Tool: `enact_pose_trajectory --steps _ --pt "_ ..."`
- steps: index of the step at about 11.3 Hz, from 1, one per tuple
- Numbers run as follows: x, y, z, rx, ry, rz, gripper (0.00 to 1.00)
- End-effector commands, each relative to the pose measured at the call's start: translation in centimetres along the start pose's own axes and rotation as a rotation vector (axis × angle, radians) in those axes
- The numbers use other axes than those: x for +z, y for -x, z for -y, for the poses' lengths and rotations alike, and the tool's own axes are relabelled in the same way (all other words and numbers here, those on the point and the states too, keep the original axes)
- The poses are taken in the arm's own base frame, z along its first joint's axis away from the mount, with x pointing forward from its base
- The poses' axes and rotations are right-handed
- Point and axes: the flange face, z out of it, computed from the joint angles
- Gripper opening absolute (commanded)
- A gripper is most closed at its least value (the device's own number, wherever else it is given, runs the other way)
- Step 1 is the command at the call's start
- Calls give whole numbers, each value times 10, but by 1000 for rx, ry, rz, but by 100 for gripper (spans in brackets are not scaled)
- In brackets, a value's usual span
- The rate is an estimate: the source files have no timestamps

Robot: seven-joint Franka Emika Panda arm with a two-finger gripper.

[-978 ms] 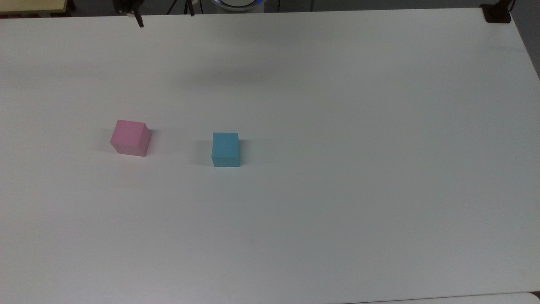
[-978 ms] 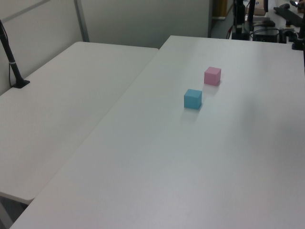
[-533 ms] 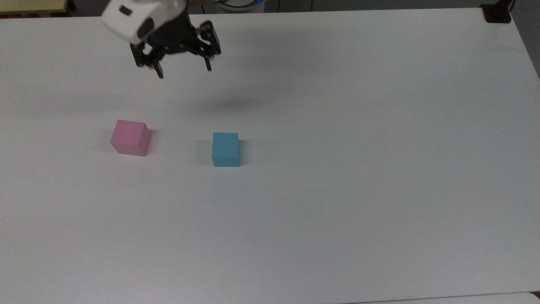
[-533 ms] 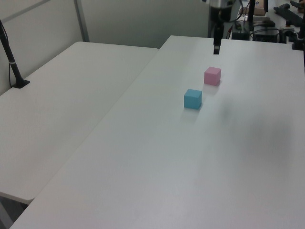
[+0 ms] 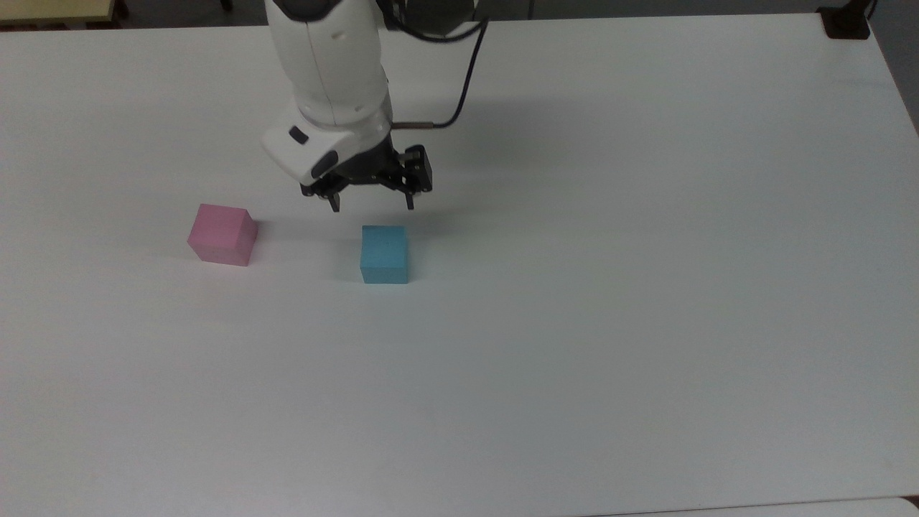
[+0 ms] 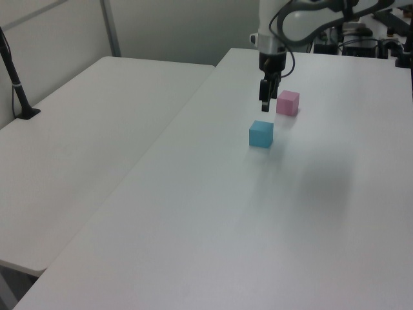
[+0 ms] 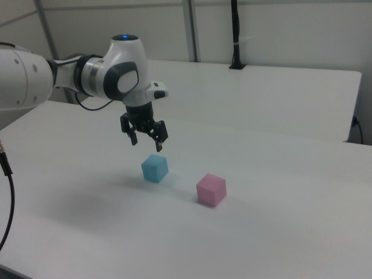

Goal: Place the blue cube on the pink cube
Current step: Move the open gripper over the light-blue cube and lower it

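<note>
Matte sky-blue cube (image 5: 384, 253) with plain faces, seemingly square to table, under tool (image 5: 372, 202) spread wide

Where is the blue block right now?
In the top view, the blue cube sits on the white table, right of the pink cube and just below the open gripper.

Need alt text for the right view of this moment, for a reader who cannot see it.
A white robot arm reaches in from the right view's left, its open hand poised just above the blue cube on a white table. The pink cube sits on the table apart from the blue one, toward the right view's right.
</note>
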Motion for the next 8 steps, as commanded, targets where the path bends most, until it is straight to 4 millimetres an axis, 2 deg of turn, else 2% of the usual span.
enact_pose_trajectory --steps 1,4,8 --pt "23 -7 16 12 40 0 100" --pt "54 -12 19 11 79 17 100" --pt "66 -16 23 -10 100 2 100"
